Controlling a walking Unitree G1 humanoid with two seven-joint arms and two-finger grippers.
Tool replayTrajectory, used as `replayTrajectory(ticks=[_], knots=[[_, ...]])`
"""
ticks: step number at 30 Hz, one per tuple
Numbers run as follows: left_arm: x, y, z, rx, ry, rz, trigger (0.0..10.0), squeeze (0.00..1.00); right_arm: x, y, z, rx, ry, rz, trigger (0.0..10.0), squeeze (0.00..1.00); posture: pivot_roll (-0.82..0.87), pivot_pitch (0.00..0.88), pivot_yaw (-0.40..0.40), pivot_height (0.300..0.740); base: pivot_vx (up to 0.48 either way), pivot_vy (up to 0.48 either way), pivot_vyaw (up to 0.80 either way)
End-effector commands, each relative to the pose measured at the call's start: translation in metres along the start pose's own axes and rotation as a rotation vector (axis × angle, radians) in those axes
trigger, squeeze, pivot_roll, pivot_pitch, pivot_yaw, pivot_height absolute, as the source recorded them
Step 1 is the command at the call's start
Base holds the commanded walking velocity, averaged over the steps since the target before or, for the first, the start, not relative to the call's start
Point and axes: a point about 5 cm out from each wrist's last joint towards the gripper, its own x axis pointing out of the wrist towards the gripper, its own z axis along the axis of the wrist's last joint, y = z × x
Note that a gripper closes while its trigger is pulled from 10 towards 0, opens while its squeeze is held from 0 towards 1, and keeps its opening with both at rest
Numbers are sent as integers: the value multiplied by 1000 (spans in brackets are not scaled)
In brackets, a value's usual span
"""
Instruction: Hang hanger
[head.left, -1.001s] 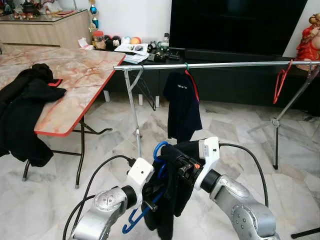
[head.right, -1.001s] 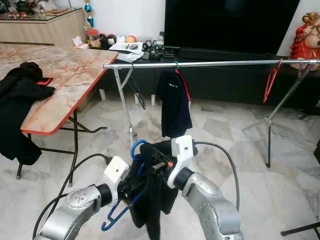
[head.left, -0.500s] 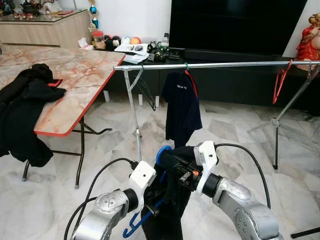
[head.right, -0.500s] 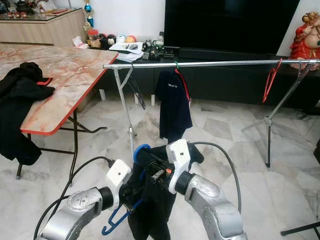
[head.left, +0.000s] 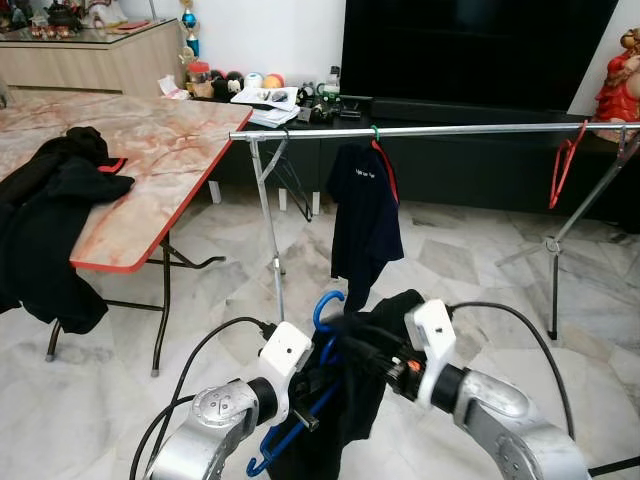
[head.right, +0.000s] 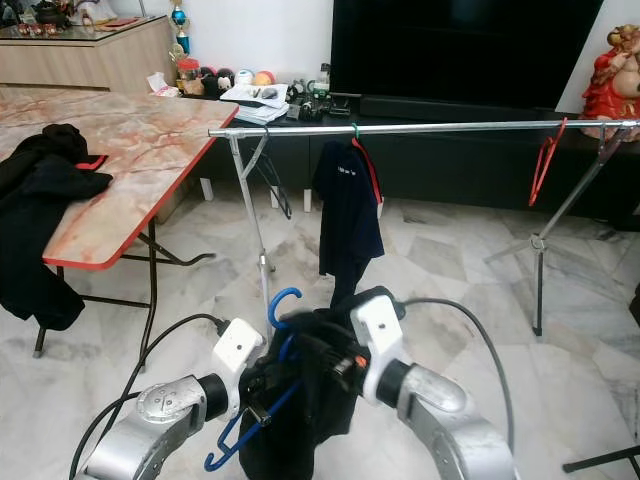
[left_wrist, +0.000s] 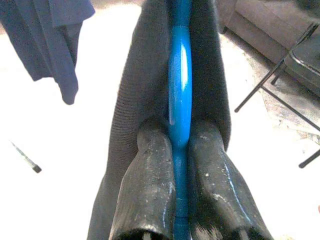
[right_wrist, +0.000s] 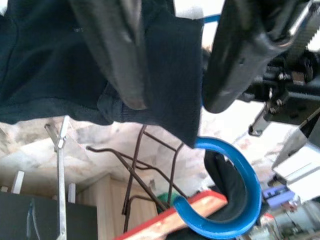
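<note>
Low in the head views, at about 6 o'clock, both arms meet over a blue hanger (head.left: 318, 405) draped with a black garment (head.left: 362, 400). The left gripper (left_wrist: 181, 165) has its two black fingers (left_wrist: 147, 185) pressed against either side of the hanger's blue bar, pinching it, with dark cloth hanging on both sides of the bar. The right gripper (right_wrist: 172, 67) is not holding the garment: its fingers stand wide apart with the cloth behind them; the hanger's curved hook (right_wrist: 227, 200) shows just past them. In the left eye view the hook (head.left: 326, 305) rises at the top of the bundle, well below the rail (head.left: 430, 130), which runs across the scene at about 12 o'clock. On the rail hang a navy shirt (head.left: 364, 215) near its middle and a red hanger (head.left: 563, 165) toward 2 o'clock. A marble-topped table (head.left: 160, 150) with a red edge stands at 10 o'clock, with dark clothes (head.left: 50, 230) heaped over its near corner at 9 o'clock. A dark screen (head.left: 470, 50) stands behind the rail.
</note>
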Motion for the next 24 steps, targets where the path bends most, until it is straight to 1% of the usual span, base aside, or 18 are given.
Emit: replayTrajectory(ticks=[1, 3, 5, 8, 10, 11, 13, 15, 18, 21, 22, 23, 24], knots=[[2, 4, 13, 21, -53, 17, 10000, 0, -5, -2, 5, -44, -1, -8, 10000, 973, 43, 0, -26, 740, 0, 0, 0], [1, 5, 13, 20, -54, 23, 10000, 0, -8, -5, 5, -51, 2, -19, 10000, 969, 41, 0, -24, 740, 0, 0, 0], [1, 5, 13, 20, -55, 24, 10000, 0, -9, -5, 5, -50, -4, -16, 10000, 976, 39, 0, -24, 740, 0, 0, 0], [2, 7, 14, 20, -60, 32, 10000, 0, -8, 8, 10, -69, -29, 69, 10000, 973, 41, 0, -25, 740, 0, 0, 0], [2, 7, 15, 15, -68, 37, 10000, 0, -9, 12, 10, -77, -23, 103, 10000, 965, 42, 0, -24, 740, 0, 0, 0], [2, 8, 16, 12, -72, 42, 10000, 0, -10, 16, 8, -99, -3, 135, 10000, 949, 41, 0, -23, 740, 0, 0, 0], [2, 8, 16, 13, -72, 43, 10000, 0, -11, 17, 5, -111, 17, 143, 10000, 945, 41, 0, -24, 740, 0, 0, 0], [2, 9, 16, 14, -74, 48, 10000, 0, -18, 19, -5, -163, 100, 165, 10000, 949, 38, 0, -24, 740, 0, 0, 0], [2, 11, 17, 10, -81, 59, 10000, 0, -27, 18, -10, -172, 141, 169, 10000, 961, 36, 0, -24, 740, 0, 0, 0], [3, 11, 17, 10, -83, 58, 10000, 0, -33, 17, -13, -210, 174, 163, 10000, 957, 35, 0, -24, 740, 0, 0, 0], [3, 10, 17, 9, -81, 50, 10000, 0, -38, -2, -9, -270, 196, 40, 10000, 855, 28, 0, -21, 740, 0, 0, 0], [3, 9, 16, 13, -76, 40, 10000, 0, -40, -14, -6, -295, 204, -37, 10000, 0, 27, 0, -21, 740, 0, 0, 0], [3, 9, 16, 17, -72, 33, 10000, 0, -42, -22, -4, -311, 208, -86, 10000, 0, 27, 0, -21, 740, 0, 0, 0]])
